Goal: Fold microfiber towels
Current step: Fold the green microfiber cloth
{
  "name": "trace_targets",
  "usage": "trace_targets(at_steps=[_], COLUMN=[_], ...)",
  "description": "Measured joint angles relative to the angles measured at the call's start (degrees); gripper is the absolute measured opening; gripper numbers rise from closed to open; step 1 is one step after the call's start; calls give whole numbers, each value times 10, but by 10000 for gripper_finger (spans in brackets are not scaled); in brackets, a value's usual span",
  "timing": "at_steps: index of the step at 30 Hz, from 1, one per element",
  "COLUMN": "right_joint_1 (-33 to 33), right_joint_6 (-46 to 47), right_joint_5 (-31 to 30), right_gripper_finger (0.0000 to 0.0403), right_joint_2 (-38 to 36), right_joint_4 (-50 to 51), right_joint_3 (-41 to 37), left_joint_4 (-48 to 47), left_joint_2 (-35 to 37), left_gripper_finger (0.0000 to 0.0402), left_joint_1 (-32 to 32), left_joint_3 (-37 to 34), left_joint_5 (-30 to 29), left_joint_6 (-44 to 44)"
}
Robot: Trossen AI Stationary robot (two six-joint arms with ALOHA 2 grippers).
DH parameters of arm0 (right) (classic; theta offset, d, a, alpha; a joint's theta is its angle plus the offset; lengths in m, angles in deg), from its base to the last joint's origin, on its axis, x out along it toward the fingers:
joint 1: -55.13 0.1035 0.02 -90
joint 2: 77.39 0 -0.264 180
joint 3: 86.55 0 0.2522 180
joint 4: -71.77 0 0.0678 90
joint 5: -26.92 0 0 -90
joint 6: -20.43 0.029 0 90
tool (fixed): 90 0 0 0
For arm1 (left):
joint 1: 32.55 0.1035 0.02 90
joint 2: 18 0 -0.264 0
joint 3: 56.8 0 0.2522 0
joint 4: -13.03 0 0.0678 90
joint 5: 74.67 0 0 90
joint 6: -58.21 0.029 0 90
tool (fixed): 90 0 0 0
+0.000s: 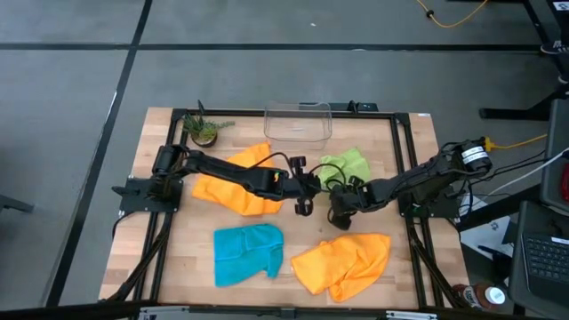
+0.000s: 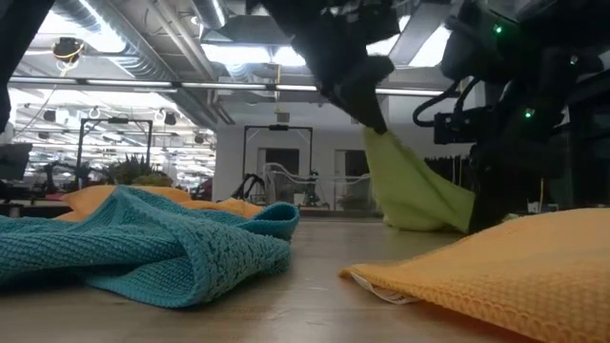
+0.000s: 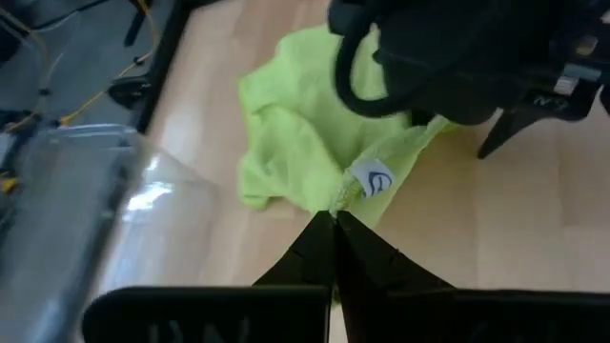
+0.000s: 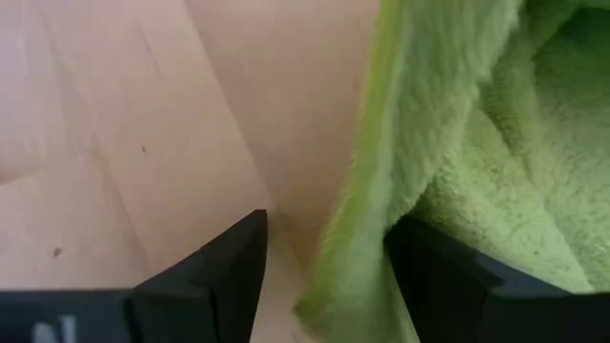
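Lime green towel [image 3: 305, 143] hangs by one corner from the pinched-tight left gripper [image 3: 334, 221], and its edge sits between the part-open right gripper's [image 4: 324, 257] fingers.

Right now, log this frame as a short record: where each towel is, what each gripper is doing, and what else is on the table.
green towel: far right-centre of table, one corner lifted
left gripper: shut, pinching the green towel's corner by its label
right gripper: open, fingers astride the green towel's edge, not closed on it
teal towel: crumpled, near left
orange towel, near: crumpled, near right
orange towel, far: under the left arm
clear bin: far edge, centre
small plant: far left corner
folding status: no towel folded yet
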Motion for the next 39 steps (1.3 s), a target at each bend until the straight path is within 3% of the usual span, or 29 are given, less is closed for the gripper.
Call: trace_targets(at_steps=[7,12,29,32,39], right_joint_1=[0,0,0,3,53], right_joint_6=[33,91,159,156,95], right_joint_5=[-66,-136,-117,-108,-77], right_gripper_finger=[218,218,218,218,218], right_joint_2=[-12,-18,-18,-18,-18], right_joint_4=[16,118,472,462,316], right_joint_3=[3,29,152,166,171], left_joint_4=[-142,-201,-259,-260,-273], left_joint_2=[0,0,1,1,1], left_gripper_finger=[0,0,0,0,0], left_joint_1=[0,0,13,7,1], left_joint_3=[97,143,211,212,212], left_joint_5=[-24,-49,-99,-99,-98], left_joint_6=[3,3,28,28,18])
